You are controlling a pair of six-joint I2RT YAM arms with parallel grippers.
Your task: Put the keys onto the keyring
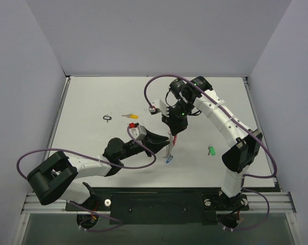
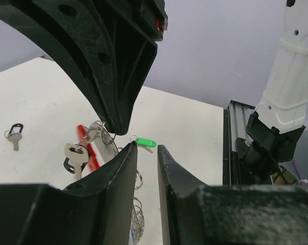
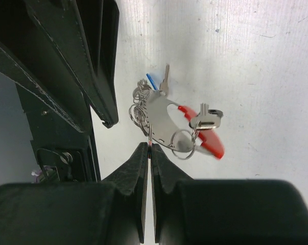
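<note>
Right wrist view: right gripper (image 3: 150, 148) pinches the silver coiled keyring with red plastic piece (image 3: 161, 120) by a thin edge, mid-table; a nudge from the narrowly parted left gripper (image 2: 147, 148) could twist it loose.

R pincer (image 1: 172, 136), keyring (image 1: 168, 151) close ahead of L pincer (image 1: 163, 142)
</note>
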